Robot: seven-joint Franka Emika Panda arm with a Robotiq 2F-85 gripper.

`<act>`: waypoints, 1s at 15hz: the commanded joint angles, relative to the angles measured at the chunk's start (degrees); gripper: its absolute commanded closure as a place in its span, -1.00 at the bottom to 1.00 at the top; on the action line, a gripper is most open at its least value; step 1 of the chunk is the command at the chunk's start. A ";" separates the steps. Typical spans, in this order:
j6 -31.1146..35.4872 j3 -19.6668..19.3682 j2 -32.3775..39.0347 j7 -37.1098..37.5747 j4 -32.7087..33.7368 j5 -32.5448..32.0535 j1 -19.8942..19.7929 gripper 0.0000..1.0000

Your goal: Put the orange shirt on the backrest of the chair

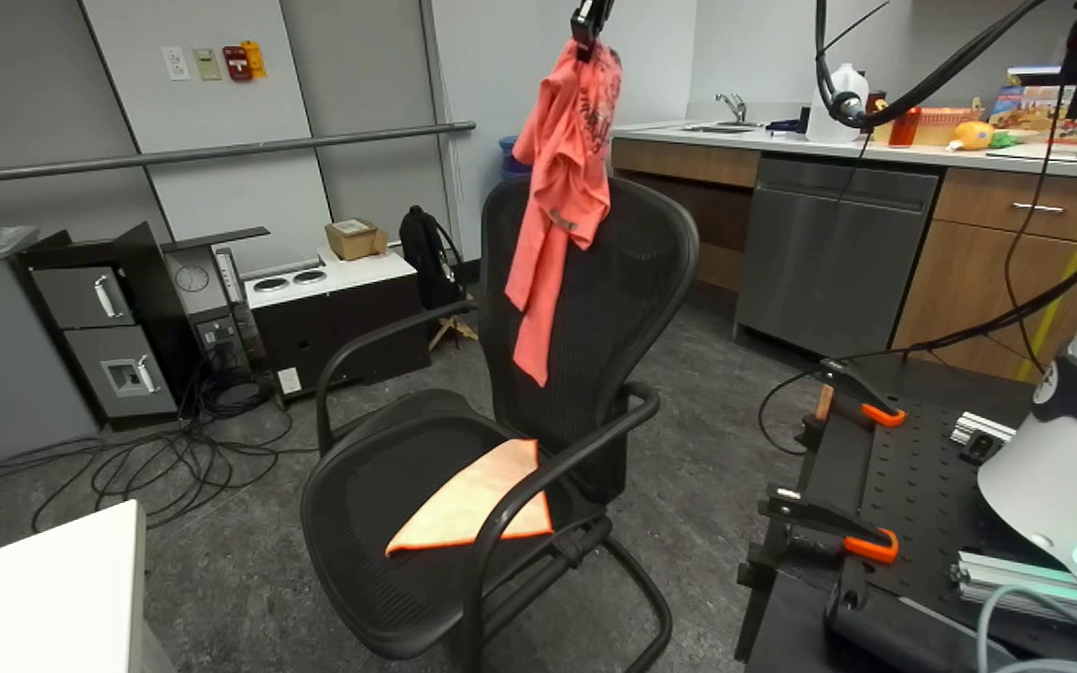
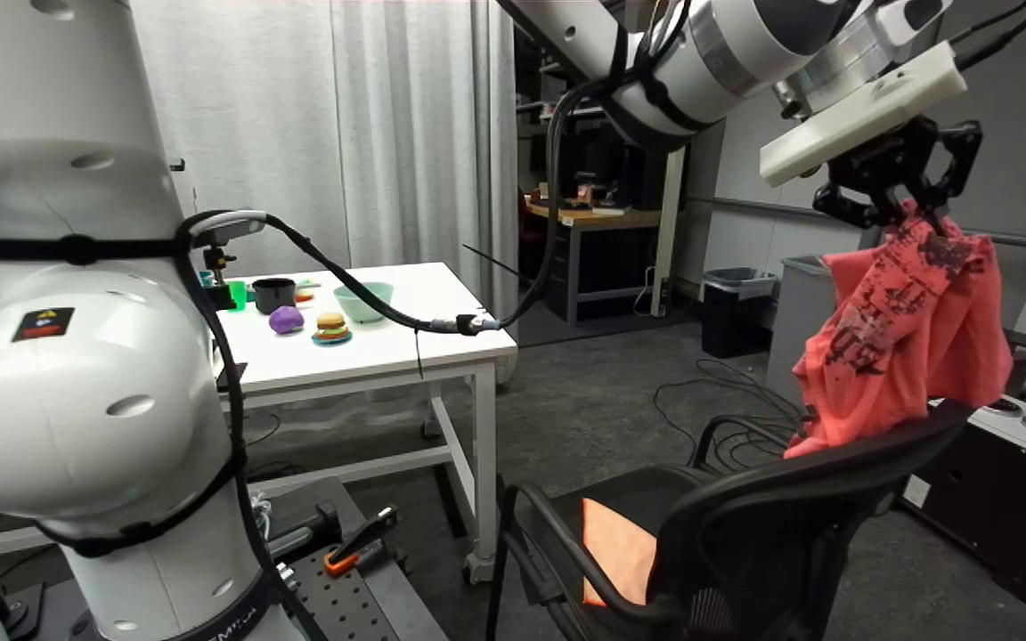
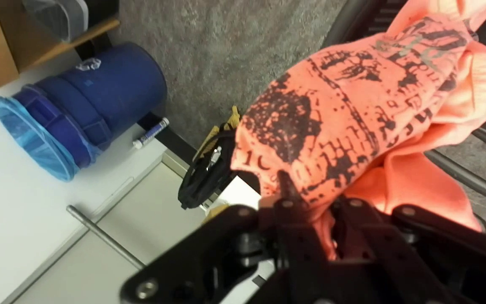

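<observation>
Grey flooring shows in the lower part of both exterior views. Pale curtains span the upper left and centre of the frame in an exterior view. In front of them stands your robot arm: its white links rise along the left edge and reappear across the top, toward the upper right. Left of centre, you have the white bench.

Locate the black chair in both exterior views. Its backrest stands just right of centre in an exterior view, with the seat below and to the left. For the blue bin, refer to the upper left of the wrist view.

Your orange shirt hangs at the upper centre in an exterior view, its lower end draping down in front of the backrest on the seat side. You cannot tell whether the fabric touches the mesh. In the wrist view, you see its dark print right of centre.

On the seat, note the peach cloth with orange edging. You will find a cardboard box left of centre, in the upper half.

Check the jaws at the bottom of the wrist view: they are clenched, grasping the shirt by its upper end. On the bench, you have a green bowl, a black container, a purple object and a burger-shaped toy.
</observation>
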 commanded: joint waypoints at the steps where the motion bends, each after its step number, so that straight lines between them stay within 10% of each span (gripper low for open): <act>1: -3.05 -0.54 -2.85 2.03 -3.13 0.11 -3.28 0.91; 8: -3.95 -1.78 -1.87 3.89 -8.07 -0.28 -6.86 0.91; 9: -3.96 -1.74 -1.75 4.38 -8.56 -0.76 -7.01 0.16; 15: -3.44 -1.20 -1.50 8.41 -9.34 -6.98 -6.80 -0.63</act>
